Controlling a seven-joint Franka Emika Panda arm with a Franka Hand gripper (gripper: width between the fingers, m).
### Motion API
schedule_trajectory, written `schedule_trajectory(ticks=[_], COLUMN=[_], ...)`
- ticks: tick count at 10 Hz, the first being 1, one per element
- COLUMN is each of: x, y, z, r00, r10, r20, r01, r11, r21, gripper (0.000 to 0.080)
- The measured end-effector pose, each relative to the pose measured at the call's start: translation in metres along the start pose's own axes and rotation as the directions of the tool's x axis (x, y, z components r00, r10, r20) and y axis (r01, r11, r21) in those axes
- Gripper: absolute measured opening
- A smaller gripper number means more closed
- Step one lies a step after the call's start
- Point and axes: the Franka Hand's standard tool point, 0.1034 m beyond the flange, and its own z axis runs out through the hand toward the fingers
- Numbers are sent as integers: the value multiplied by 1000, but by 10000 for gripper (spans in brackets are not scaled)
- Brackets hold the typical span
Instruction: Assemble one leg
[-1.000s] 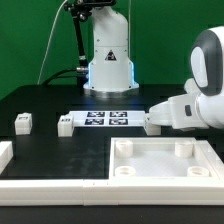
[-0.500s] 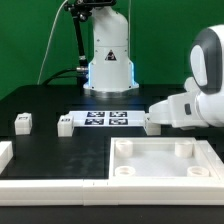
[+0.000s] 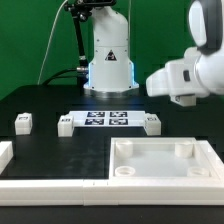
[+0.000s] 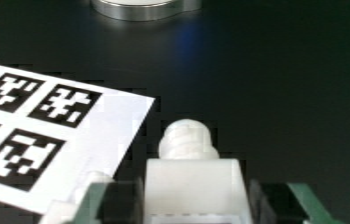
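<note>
In the wrist view a white leg (image 4: pixel 193 185) sits between my two fingers, its ribbed round tip pointing away toward the robot base. My gripper (image 4: pixel 193 205) is shut on it, one finger (image 4: pixel 104 200) on each side. In the exterior view my gripper (image 3: pixel 153 84) hangs raised at the exterior view's right, and the held leg shows just below the hand. Below it a small white tagged block (image 3: pixel 150 123) rests on the table at the marker board's right end.
The marker board (image 3: pixel 106 119) (image 4: pixel 47 120) lies mid-table. Two more small tagged blocks (image 3: pixel 22 122) (image 3: pixel 66 125) sit to its left. A large white square tray-like part (image 3: pixel 165 172) fills the front right. A white part (image 3: pixel 5 152) lies at the left edge. The robot base (image 3: pixel 108 60) stands behind.
The hand has risen from table level beside the marker board's right end. The small block there, partly covered before, now shows whole.
</note>
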Motion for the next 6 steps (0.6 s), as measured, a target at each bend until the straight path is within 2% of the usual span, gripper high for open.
schedule_trajectory(ticks=[1, 3, 4, 5, 6], x=[6, 10, 15, 19, 25], y=[0, 0, 1, 7, 14], z=[-1, -9, -13, -17, -29], r00=[1000, 983, 952, 927, 887], r10=[0, 7, 13, -2, 4], r20=[-27, -186, -305, -376, -462], r01=[0, -7, -11, 3, 1], r11=[1000, 1000, 1000, 1000, 1000], r21=[2, 4, 7, 3, 11], gripper=[290, 290, 290, 290, 290])
